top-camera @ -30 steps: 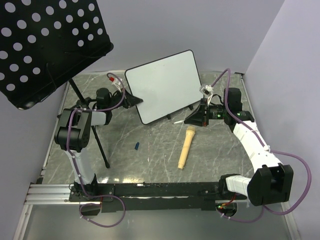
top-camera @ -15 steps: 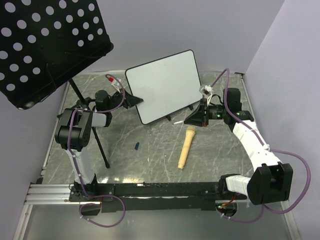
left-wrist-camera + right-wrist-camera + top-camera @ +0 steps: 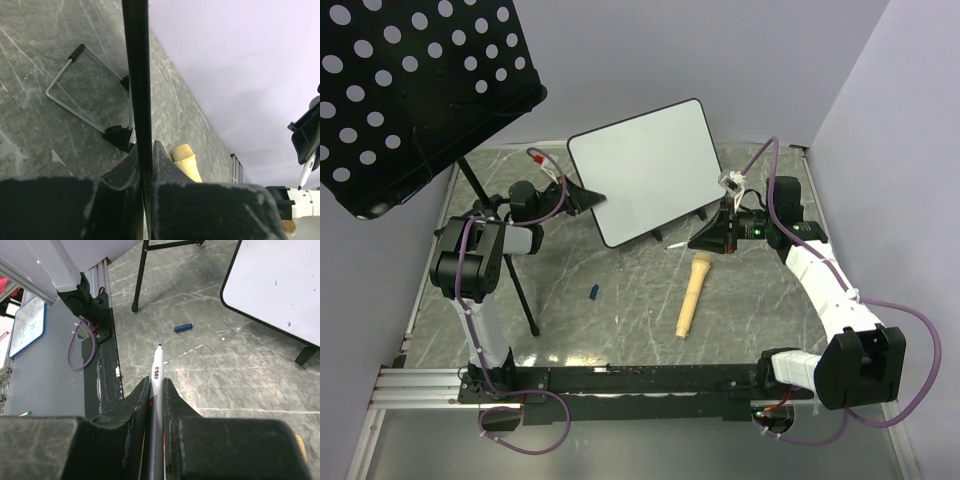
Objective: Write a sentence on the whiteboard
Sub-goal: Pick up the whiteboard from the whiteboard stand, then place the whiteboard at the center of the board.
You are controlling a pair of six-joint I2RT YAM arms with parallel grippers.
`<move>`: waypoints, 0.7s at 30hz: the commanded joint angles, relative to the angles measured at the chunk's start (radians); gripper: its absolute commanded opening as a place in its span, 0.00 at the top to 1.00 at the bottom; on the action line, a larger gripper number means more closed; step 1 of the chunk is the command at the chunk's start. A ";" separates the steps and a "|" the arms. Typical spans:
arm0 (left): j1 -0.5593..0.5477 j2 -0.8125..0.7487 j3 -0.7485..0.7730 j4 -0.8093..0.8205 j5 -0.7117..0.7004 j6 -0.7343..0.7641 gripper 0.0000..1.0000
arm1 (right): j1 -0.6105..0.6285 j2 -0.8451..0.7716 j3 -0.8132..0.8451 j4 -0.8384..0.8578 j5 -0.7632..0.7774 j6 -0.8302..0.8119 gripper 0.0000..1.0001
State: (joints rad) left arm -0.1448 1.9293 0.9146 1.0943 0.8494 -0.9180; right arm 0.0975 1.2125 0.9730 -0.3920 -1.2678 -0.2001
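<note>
The whiteboard stands tilted on its wire stand at the back of the table. Its white face shows only a few tiny specks, and the sentence is not in view. My left gripper is shut on the board's left rim, which the left wrist view shows as a black strip clamped between the jaws of the left gripper. My right gripper sits just off the board's lower right corner, shut on a white marker. The marker's tip points left, along the whiteboard's lower edge.
A black perforated music stand overhangs the back left, and its tripod leg reaches down to the table. A beige microphone lies in the middle and a blue marker cap lies left of it. Walls close in behind and on the right.
The left gripper and the board's left edge have shifted slightly to the left. The right arm and the marker have not moved.
</note>
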 commanded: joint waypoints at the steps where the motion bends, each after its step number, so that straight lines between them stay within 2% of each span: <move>1: -0.010 -0.098 0.056 0.266 -0.035 -0.035 0.99 | -0.007 -0.014 0.029 0.002 -0.034 -0.030 1.00; 15: -0.085 -0.196 0.064 0.176 -0.079 0.002 0.99 | -0.007 -0.033 0.035 -0.011 -0.045 -0.039 1.00; 21: -0.124 -0.231 0.000 0.179 -0.082 0.014 0.99 | -0.007 -0.045 0.039 -0.024 -0.051 -0.050 1.00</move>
State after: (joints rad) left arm -0.2398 1.8084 0.9138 1.0424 0.7776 -0.9195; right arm 0.0975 1.2064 0.9741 -0.4137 -1.2778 -0.2104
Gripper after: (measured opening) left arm 0.070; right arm 0.181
